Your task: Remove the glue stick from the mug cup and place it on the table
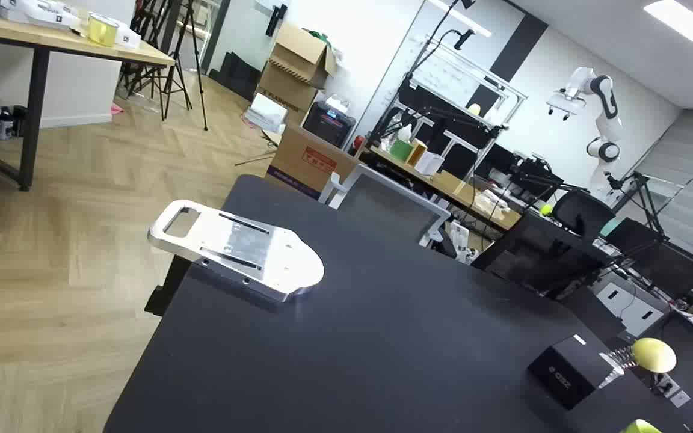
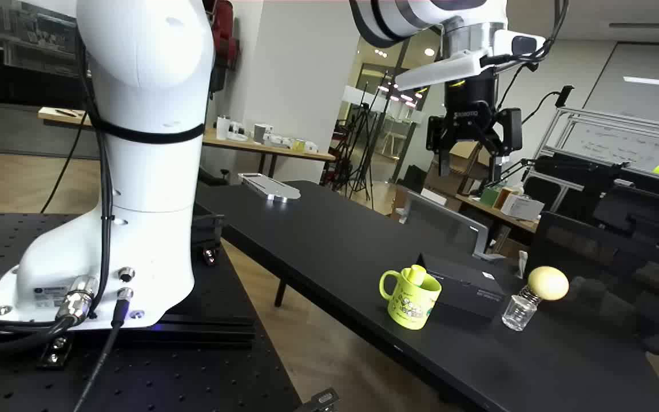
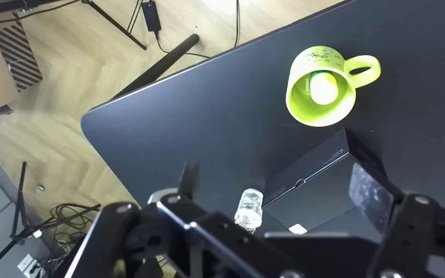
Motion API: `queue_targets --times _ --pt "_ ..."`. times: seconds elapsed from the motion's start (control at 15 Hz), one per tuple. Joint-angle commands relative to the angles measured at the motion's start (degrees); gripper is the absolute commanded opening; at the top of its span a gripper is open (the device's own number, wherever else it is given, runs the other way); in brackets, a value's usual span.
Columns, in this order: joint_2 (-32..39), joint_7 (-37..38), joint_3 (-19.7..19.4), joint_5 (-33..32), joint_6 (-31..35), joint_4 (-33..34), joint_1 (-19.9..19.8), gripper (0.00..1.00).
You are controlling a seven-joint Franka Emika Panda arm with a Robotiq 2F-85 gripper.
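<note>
The yellow-green glue stick [image 2: 417,275] stands in the yellow-green mug [image 2: 411,303], its top showing above the rim in an exterior view. In the wrist view the stick's pale round end [image 3: 324,88] shows inside the mug [image 3: 317,58]; its lower part is hidden. The mug stands upright on the black table [image 2: 329,246], near its edge. Only a sliver of yellow-green [image 1: 641,427] shows at the frame bottom in an exterior view. My gripper [image 2: 469,169] is open and empty, high above the table. In the wrist view its fingers [image 3: 280,187] are wide apart, away from the mug.
A black box [image 2: 461,289] stands right beside the mug. A clear jar [image 2: 518,313] with a spring and round yellow ball [image 2: 548,283] stands beyond the box. A metal plate with a handle [image 1: 238,246] lies at the table's far end. A grey-framed chair [image 1: 391,204] stands at the table's side.
</note>
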Motion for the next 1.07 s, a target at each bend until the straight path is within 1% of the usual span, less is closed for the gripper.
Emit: queue_targets --times 0.0,0.67,0.93,1.0 --pt "-0.1 0.1 -0.4 -0.1 -0.3 0.1 0.4 1.00" --pt "-0.1 0.0 -0.4 -0.1 -0.3 0.1 0.4 1.00" --pt "3.7 -0.6 -0.7 4.7 2.1 1.5 3.7 1.00" --pt "4.8 -1.4 -1.2 7.0 2.8 1.8 5.2 1.00"
